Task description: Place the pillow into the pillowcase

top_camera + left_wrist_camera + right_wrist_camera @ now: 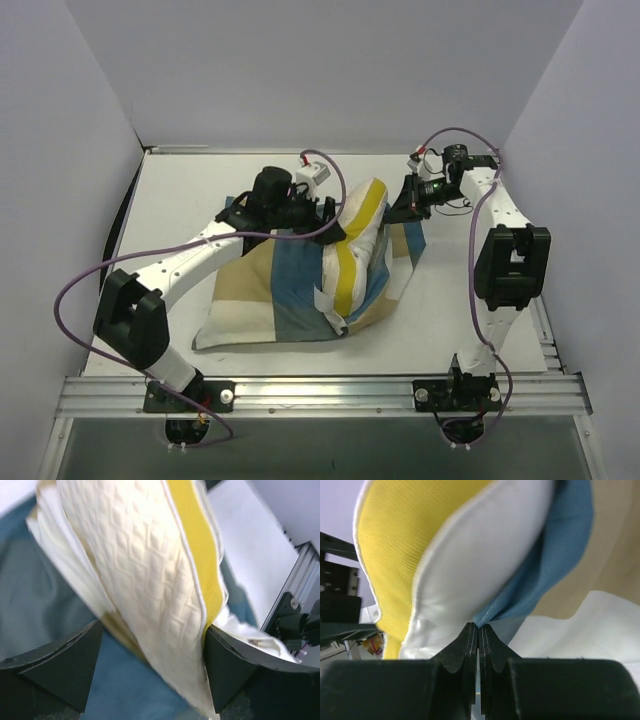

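The pillow (352, 245), cream-white with a yellow band, stands tilted at the table's middle, its lower part inside the blue, tan and white checked pillowcase (270, 290). My left gripper (325, 215) is at the pillow's upper left. In the left wrist view it (152, 665) is open: the textured pillow (145, 570) passes between the wide jaws, touching the right finger (235, 670) and apart from the left one. Blue pillowcase (50, 605) cloth lies behind. My right gripper (408, 205) is shut on the pillowcase's blue edge (560, 565), pinched at the fingertips (479, 626) beside the pillow (485, 560).
An aluminium rail (320, 392) runs along the near edge and carries both arm bases. Purple cables (75, 290) loop beside each arm. White walls close the table at the back and both sides.
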`<act>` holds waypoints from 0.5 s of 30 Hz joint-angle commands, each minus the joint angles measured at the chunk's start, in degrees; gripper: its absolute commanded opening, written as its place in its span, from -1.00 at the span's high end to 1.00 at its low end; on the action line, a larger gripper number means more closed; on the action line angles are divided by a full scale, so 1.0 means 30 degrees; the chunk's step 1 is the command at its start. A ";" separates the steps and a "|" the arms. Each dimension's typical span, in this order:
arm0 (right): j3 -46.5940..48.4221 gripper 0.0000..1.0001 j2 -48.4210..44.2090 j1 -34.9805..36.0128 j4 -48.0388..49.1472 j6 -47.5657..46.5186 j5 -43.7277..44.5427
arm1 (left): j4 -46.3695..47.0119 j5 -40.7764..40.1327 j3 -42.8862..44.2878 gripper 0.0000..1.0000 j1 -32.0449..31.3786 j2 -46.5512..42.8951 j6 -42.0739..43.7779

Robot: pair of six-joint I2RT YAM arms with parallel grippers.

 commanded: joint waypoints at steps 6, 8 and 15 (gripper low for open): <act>-0.1146 1.00 -0.3035 0.0921 -0.0509 -0.0158 -0.1054 | -0.1237 0.0419 0.5454 -0.95 0.0073 0.3118 -0.2012; -0.1526 1.00 -0.3212 0.1066 -0.0421 -0.0098 -0.1083 | -0.1208 0.0390 0.6272 -0.95 0.0044 0.3644 -0.2250; -0.2523 1.00 -0.3857 0.1682 -0.0041 0.0106 -0.1054 | -0.1237 -0.0401 0.8820 -0.95 -0.0132 0.5315 -0.2570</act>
